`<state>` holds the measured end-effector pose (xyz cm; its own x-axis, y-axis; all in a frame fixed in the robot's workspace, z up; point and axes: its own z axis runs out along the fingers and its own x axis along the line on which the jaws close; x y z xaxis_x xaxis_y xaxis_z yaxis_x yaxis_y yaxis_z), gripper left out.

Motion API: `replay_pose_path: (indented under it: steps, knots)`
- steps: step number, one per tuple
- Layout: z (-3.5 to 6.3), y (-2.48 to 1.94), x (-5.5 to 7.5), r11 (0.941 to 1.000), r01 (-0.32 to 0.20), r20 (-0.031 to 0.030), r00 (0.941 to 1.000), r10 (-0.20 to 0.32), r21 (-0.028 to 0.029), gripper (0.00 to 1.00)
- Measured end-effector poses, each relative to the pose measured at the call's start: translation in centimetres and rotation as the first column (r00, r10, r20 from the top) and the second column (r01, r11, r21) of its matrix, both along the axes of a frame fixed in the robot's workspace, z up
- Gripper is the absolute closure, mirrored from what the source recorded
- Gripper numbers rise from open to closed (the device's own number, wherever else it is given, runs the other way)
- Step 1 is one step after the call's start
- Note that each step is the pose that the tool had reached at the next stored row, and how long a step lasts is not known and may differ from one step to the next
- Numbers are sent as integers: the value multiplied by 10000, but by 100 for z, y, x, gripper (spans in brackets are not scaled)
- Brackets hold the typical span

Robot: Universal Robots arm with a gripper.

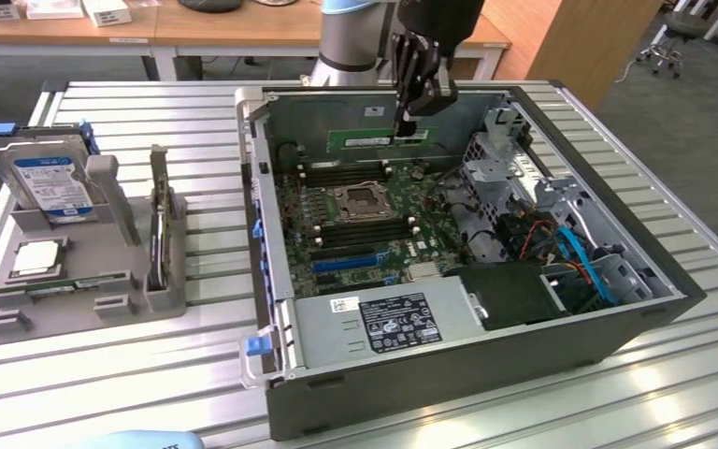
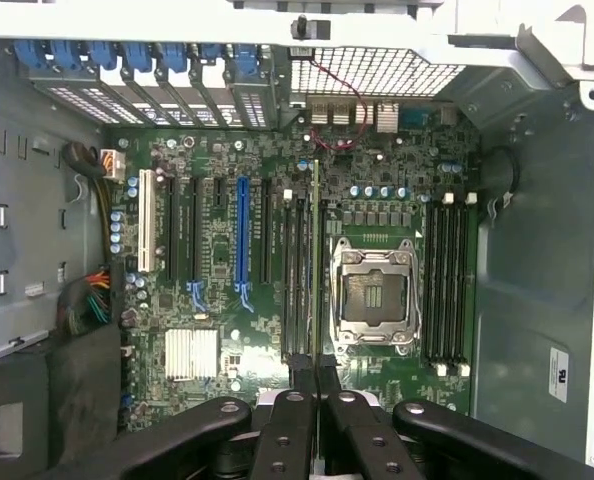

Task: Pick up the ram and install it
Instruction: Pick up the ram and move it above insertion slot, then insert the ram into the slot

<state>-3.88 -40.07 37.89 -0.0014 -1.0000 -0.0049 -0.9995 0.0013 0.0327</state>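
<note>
My gripper [image 1: 406, 129] is shut on the ram [image 1: 372, 139], a long green stick held on edge inside the open computer case [image 1: 459, 360], above the far end of the motherboard [image 1: 334, 238]. In the wrist view the ram [image 2: 315, 260] appears edge-on as a thin line running out from my gripper [image 2: 317, 378]. It lines up over the black memory slots [image 2: 299, 280] beside the CPU socket [image 2: 375, 295]. I cannot tell whether it touches a slot.
On the exterior view's left, a grey holder [image 1: 85, 281] carries a blue-labelled hard drive [image 1: 45, 182] and a square silver CPU chip [image 1: 35, 257]. Inside the case are the power supply [image 1: 384, 323], a metal drive cage [image 1: 509, 159] and blue cables [image 1: 583, 257].
</note>
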Motion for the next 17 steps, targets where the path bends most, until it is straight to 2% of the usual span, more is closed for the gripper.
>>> replay_pose_path:
  steps: [17]
  knots:
    - [-15, 0, 0, 10000, 94, 2, 10000, -94, 4, 88]
